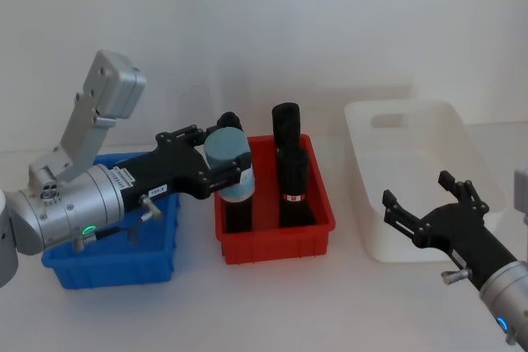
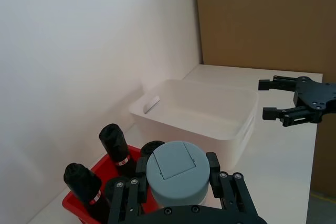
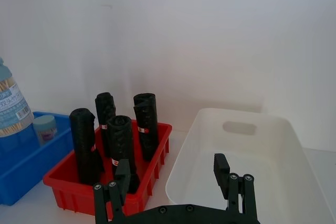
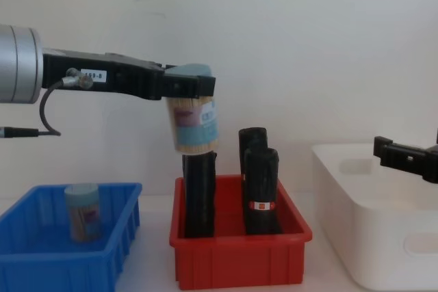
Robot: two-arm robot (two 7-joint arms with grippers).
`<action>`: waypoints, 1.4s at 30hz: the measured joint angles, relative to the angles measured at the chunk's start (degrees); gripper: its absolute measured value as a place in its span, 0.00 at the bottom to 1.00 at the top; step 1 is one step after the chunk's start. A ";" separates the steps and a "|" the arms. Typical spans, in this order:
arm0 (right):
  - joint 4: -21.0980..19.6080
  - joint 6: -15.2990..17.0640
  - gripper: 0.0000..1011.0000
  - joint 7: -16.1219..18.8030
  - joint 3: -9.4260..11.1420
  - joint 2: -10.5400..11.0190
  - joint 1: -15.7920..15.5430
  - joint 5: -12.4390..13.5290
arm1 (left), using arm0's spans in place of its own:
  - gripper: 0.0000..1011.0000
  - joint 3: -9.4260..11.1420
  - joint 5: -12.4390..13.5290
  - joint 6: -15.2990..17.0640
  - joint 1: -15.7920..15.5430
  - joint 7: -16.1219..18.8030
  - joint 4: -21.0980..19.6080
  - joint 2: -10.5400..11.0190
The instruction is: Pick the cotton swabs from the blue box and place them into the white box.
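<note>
My left gripper is shut on a cotton swab tub with a pale blue cap, holding it in the air over the left side of the red bin. From the chest view the tub hangs slightly tilted under the gripper. A second cotton swab tub stands in the blue box, which sits at the left. The white box stands at the right. My right gripper is open and holds nothing, low at the white box's near side.
A red bin between the two boxes holds several tall rolls of black plastic bags, whose tops reach just below the held tub. A white wall runs close behind the table.
</note>
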 joint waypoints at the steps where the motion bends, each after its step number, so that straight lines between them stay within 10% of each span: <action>1: 0.00 0.00 0.99 0.00 0.00 0.00 0.00 0.00 | 0.66 0.14 -0.10 0.24 -0.06 -0.71 -0.34 -0.02; 17: -0.35 -0.46 0.99 3.28 -0.10 0.37 0.12 -0.61 | 0.66 0.87 -0.69 1.60 -0.40 -4.50 -2.10 -0.12; 42: -3.90 -1.78 0.99 21.61 -1.02 2.70 2.20 -2.62 | 0.66 1.14 -0.91 2.06 -0.51 -5.87 -2.72 -0.16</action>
